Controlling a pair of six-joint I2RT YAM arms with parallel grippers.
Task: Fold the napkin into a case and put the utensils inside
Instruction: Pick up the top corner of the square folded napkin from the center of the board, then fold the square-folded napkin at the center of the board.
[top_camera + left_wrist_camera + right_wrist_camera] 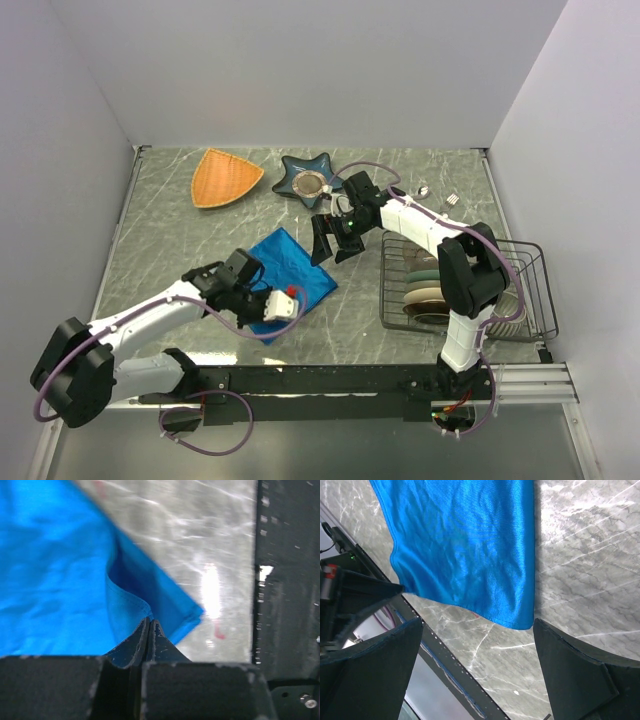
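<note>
The bright blue napkin (295, 268) lies flat on the marble table (170, 240), one corner pointing to the near edge. My left gripper (150, 622) is shut on a raised fold of the napkin (55, 575) near that near corner (273, 320). My right gripper (335, 242) hovers open over the napkin's far right corner, with nothing between its fingers (585, 675) except bare table and the napkin's edge (465, 545). A small silver spoon (423, 190) and fork (453, 200) lie at the back right. No folded case shows.
An orange triangular dish (225, 178) and a dark star-shaped dish (305, 180) holding a small round thing sit at the back. A black wire rack (530, 290) with plates stands at the right. The black base rail (350, 380) runs along the near edge.
</note>
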